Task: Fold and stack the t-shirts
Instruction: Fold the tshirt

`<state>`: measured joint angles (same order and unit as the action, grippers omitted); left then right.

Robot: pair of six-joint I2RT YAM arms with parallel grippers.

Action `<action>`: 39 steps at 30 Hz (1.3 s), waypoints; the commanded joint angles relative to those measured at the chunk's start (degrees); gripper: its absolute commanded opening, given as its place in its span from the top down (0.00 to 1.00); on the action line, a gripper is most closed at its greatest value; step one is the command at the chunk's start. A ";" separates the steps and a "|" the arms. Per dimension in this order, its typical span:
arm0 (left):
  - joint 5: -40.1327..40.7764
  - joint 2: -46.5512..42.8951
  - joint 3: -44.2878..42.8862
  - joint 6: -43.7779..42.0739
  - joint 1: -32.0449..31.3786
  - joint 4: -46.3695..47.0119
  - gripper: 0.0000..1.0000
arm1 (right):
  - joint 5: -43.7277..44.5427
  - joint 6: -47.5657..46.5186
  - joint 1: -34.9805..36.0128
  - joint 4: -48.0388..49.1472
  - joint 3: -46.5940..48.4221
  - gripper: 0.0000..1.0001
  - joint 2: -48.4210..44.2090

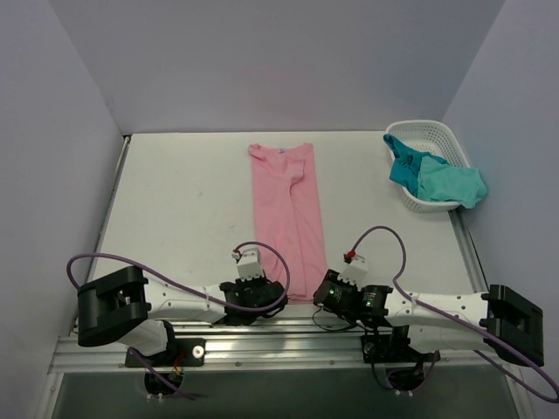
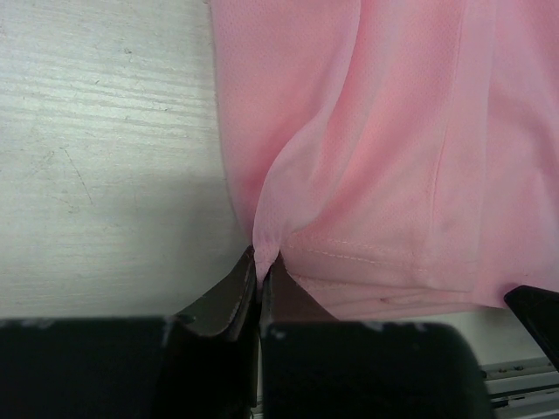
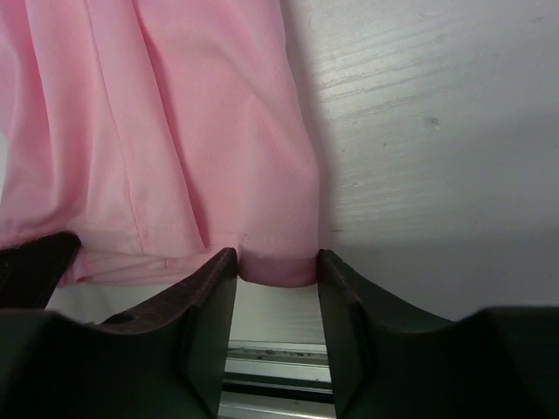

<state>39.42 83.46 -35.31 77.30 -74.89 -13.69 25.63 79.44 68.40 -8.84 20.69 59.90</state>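
You can read no text, label, brand or number in these views; the pink t-shirt (image 1: pixel 286 218) shows none either.

The left arm (image 1: pixel 183 304) and right arm (image 1: pixel 437 307) lie low and reach inward toward each other, the left gripper (image 2: pixel 259 271) pinched closed on the pink shirt (image 2: pixel 367 131) and the right gripper (image 3: pixel 275 262) with its jaws apart.

Pink t-shirt (image 2: pixel 376 131) far end beyond both wrist views' edges; teal t-shirts (image 1: pixel 437 179) partly hidden inside basket (image 1: pixel 425 125).
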 commanded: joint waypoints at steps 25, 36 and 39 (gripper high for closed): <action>0.13 -8.57 -1.95 -1.88 -0.34 -10.03 0.98 | 5.83 3.62 3.67 -11.02 4.53 1.00 -4.62; 1.98 -10.51 -6.70 -7.42 2.11 -11.36 0.98 | 11.45 0.19 3.23 -11.64 13.58 1.00 3.02; 0.75 -9.63 -7.93 -10.32 4.13 -9.52 0.98 | 13.56 -1.83 2.00 -12.25 17.18 1.00 5.84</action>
<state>39.40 73.78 -40.25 70.83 -72.64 -24.23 33.08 79.57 71.29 -18.04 33.80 63.72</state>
